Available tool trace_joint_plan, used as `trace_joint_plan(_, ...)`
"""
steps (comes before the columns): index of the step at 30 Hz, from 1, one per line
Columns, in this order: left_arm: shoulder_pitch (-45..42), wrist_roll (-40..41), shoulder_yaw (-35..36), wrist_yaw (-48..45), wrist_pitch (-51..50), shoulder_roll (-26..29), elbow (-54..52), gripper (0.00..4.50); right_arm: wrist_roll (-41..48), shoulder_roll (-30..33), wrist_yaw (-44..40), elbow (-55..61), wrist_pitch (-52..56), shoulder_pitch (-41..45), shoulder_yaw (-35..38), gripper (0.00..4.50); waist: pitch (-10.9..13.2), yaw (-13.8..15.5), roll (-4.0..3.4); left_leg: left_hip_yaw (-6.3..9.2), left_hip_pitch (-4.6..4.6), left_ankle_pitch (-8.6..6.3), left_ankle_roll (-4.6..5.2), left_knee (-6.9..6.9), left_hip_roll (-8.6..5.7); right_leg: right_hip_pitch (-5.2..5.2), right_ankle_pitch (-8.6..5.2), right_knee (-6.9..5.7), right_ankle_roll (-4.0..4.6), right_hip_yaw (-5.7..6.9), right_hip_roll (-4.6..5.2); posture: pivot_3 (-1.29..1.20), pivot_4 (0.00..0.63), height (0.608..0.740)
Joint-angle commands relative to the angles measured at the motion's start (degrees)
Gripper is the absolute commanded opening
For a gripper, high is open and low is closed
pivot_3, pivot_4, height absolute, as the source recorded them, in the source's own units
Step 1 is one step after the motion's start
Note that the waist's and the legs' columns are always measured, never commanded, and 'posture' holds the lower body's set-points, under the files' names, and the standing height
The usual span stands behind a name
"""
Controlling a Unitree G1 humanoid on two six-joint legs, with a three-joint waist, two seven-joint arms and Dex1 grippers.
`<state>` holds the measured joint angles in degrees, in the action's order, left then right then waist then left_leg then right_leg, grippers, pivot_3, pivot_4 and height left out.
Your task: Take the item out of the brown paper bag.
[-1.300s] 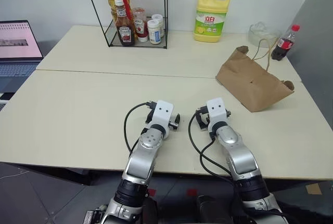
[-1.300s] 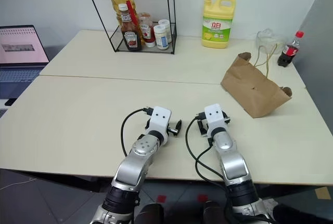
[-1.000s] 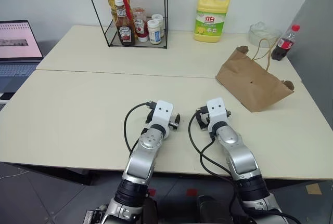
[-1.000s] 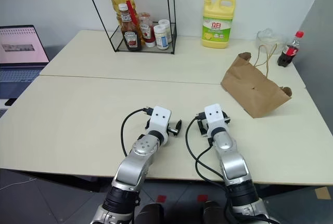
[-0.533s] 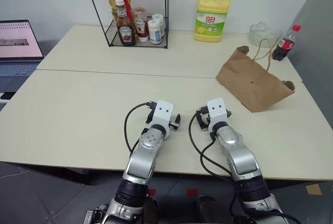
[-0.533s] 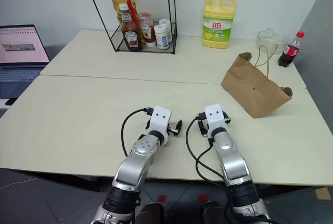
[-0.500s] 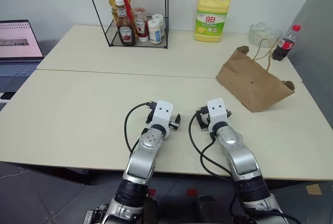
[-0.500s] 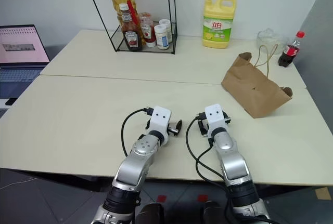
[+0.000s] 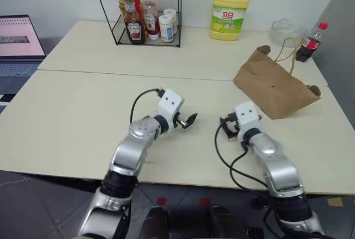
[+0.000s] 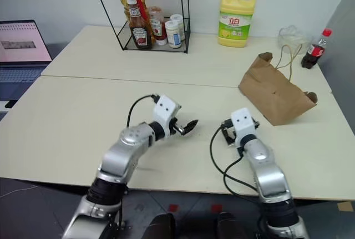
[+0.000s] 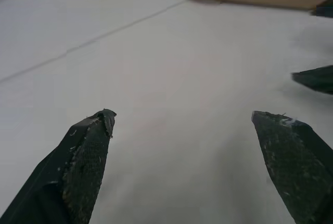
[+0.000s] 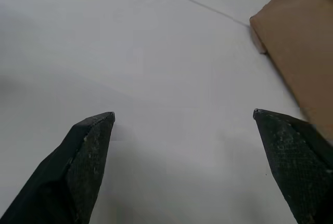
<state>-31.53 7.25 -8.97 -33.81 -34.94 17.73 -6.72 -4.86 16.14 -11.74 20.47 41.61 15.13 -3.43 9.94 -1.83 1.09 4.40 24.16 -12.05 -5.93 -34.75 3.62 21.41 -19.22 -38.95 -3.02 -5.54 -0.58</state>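
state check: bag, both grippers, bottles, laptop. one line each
brown paper bag: lying on its side on the table, creased, contents hidden
left gripper: open, empty, above the table
right gripper: open, empty, bag ahead of it
cola bottle: upright, red cap on
detergent jug: upright
ketchup bottle: upright in the wire rack
laptop: open, screen lit

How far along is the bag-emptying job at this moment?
Nothing looks done: the brown paper bag lies untouched on the table, its contents unseen. In hand: the left gripper and right gripper are open, empty, short of the bag. Reaching in and extracting the item all remain.
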Motion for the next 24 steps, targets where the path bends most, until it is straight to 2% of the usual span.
trace_joint_plan(1, -4.68, 5.08, 1.55, -7.21, 1.96, 1.73, -1.33, 4.49, 2.03, 2.75, -1.99, 5.88, 2.66, 0.97, 5.22, 4.5, 0.08, 0.02, 0.03, 0.0, 0.0, -0.04, 0.06, 0.0, 0.0, -0.01, 0.0, 0.01, 0.0, 0.0, 0.0, 0.0, 0.15, 0.74)
trace_joint_plan(6, -11.11, 11.66, 2.96, -16.72, 1.41, 4.34, 1.03, 4.49, 4.46, 9.72, -5.69, 10.82, 6.03, 2.45, 11.78, 4.5, 0.42, -0.02, 0.03, 0.0, 0.02, -0.09, 0.17, -0.04, 0.0, 0.01, 0.0, -0.01, 0.0, 0.0, 0.0, 0.0, 0.15, 0.74)
trace_joint_plan(13, -16.69, 13.37, 2.91, -21.81, 3.98, 4.85, 6.46, 4.49, 6.67, 14.68, -6.74, 9.44, 7.18, 6.15, 17.75, 4.5, 0.5, -0.05, 0.03, 0.0, 0.01, -0.09, 0.19, -0.07, 0.0, 0.0, 0.0, -0.03, 0.01, 0.0, -0.02, 0.0, 0.15, 0.74)
trace_joint_plan(18, -19.82, 13.36, 3.02, -23.41, 6.02, 4.52, 9.75, 4.49, 8.15, 18.99, -8.82, 1.88, 6.75, 11.18, 18.83, 4.5, 0.58, -0.04, -0.01, -0.01, 0.02, -0.09, 0.2, -0.12, -0.01, 0.0, 0.01, -0.05, 0.01, -0.02, -0.02, 0.0, 0.15, 0.74)
trace_joint_plan(24, -22.06, 13.4, 2.27, -25.65, 7.27, 4.53, 11.35, 4.49, 10.8, 25.33, -15.63, -14.63, 2.93, 20.38, 16.92, 4.5, 0.62, -0.06, -0.05, -0.03, 0.03, -0.09, 0.2, -0.13, -0.01, 0.0, 0.01, -0.04, 0.02, -0.02, -0.01, 0.0, 0.15, 0.74)
